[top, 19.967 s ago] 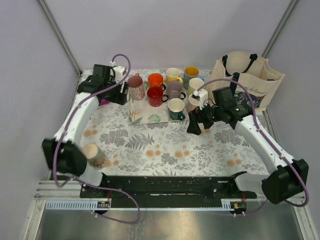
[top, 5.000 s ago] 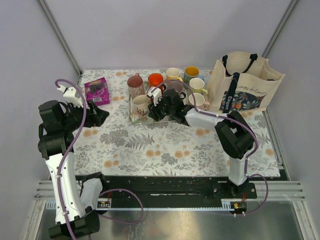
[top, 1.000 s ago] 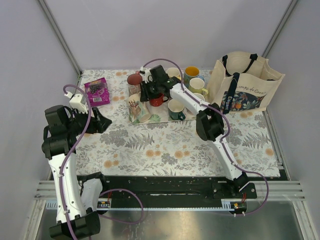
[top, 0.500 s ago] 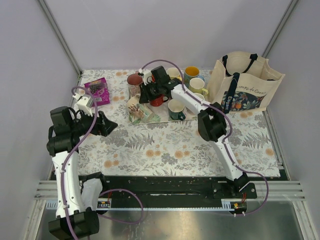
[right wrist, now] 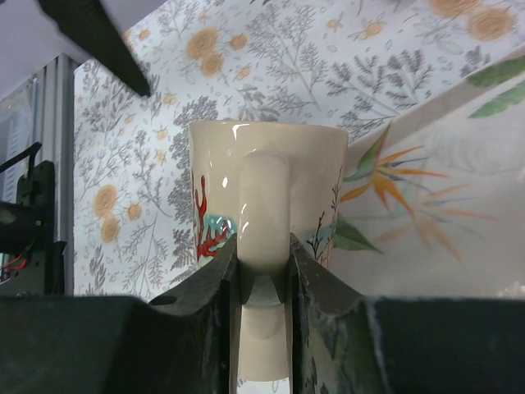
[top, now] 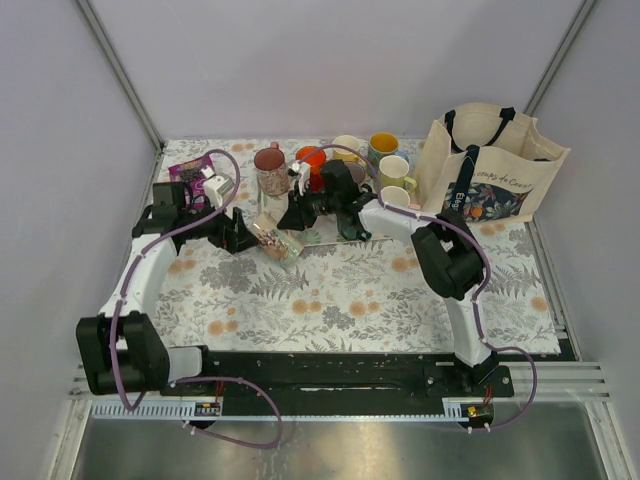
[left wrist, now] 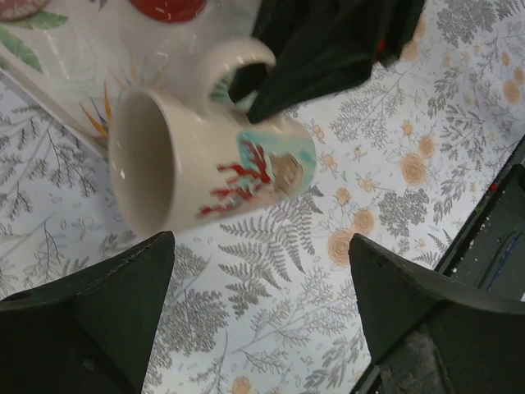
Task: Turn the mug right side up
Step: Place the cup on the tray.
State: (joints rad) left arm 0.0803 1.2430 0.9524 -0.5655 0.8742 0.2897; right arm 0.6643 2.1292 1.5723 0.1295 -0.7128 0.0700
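The mug (top: 272, 238) is cream to dusty pink with a red coral and teal picture. It is held up, tipped on its side, above the front left corner of the white flower-print tray (top: 312, 238). My right gripper (top: 296, 214) is shut on its handle; in the right wrist view the gripper (right wrist: 263, 271) pinches the handle from both sides, with the mug's (right wrist: 267, 176) body beyond. My left gripper (top: 238, 232) is open just left of the mug. In the left wrist view the mug's (left wrist: 205, 164) mouth faces left, above the gap of the left gripper (left wrist: 261, 242).
Several upright mugs stand on and behind the tray: a pink patterned one (top: 270, 170), an orange one (top: 311, 158), a yellow one (top: 383, 146) and a cream one (top: 393, 172). A tote bag (top: 490, 165) stands at the back right. A purple packet (top: 185, 172) lies at the back left.
The right gripper closed on the mug's handle and drew the mug, tipped on its side, toward the tray's front left corner. The left gripper swung in from the left and opened wider.
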